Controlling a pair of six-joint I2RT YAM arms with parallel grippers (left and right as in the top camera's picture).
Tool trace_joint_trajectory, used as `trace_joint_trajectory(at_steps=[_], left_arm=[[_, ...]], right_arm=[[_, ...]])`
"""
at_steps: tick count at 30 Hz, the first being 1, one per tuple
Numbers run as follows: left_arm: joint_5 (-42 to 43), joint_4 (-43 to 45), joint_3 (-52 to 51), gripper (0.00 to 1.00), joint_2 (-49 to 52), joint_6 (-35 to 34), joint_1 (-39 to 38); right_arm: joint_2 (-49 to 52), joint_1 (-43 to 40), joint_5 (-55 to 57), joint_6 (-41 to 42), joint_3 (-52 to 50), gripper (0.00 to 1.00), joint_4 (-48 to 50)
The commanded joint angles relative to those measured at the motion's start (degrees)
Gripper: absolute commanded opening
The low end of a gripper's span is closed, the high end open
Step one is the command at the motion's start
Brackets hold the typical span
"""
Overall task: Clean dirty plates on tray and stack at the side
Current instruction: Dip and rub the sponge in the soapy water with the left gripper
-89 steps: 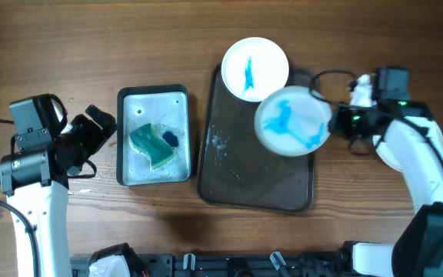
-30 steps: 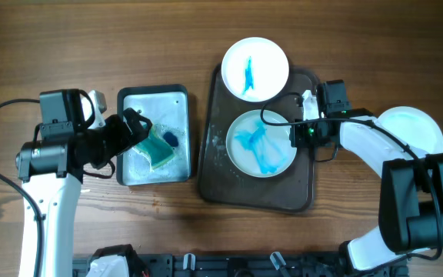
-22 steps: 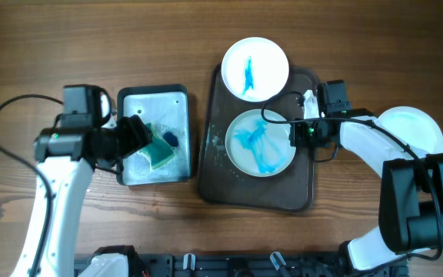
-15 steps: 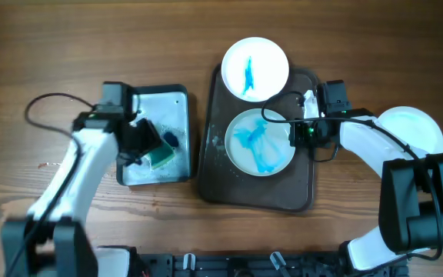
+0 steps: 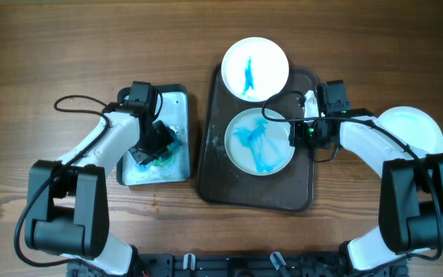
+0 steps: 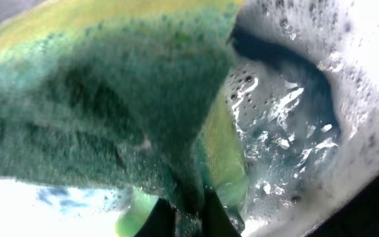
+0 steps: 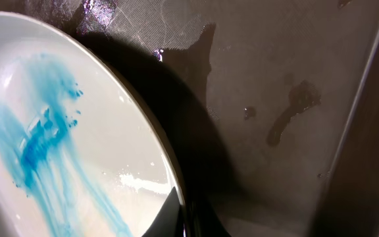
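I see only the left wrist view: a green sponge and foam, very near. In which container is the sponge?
Observer: The sponge is in the small soapy tray, on the table left of the brown tray.
Operator: What does the right pincer do?
Observer: The right pincer grips the rim of a blue-stained plate lying on the brown tray.
Operator: Are there other dirty plates?
Observer: Yes, a second stained plate lies at the brown tray's far edge.

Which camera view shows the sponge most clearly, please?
Left wrist: the green-and-yellow sponge fills the frame, soapy. Overhead shows only a green sliver beneath the left claw; right wrist shows none of it.
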Motion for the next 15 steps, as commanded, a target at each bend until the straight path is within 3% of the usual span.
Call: trace_joint_trajectory(at_steps=[1,3,4,6,12,15], left_arm=[[-1.84,-5.35,2.93,0.11,0.26,1.62,-0.42],[-1.9,-7.5,4.96,0.29,-0.81,2.27,-0.42],[-2.34,-8.11,5.62,0.45,-1.25,2.47,-0.42],[-4.63,-8.41,6.01,0.54,-2.01,2.4,-0.42],[-17.31,-6.47,4.13,0.55,-1.68,-0.66,-0.42],[-19.76,-3.76,2.12,0.46,-1.14,-2.6,-0.42]], right_arm=[[1.92,0.2,2.45,1.55,-0.52,0.04,-0.59],[1.92,0.2,2.43,1.55,-0.52,0.04,-0.7],[1.92,0.2,2.43,1.53,-0.52,0.04,-0.76],[1.92,0.2,2.43,1.53,-0.52,0.04,-0.92],[1.92,0.2,2.43,1.55,-0.52,0.04,-1.11],[1.92,0.2,2.43,1.55,-0.52,0.04,-1.14]])
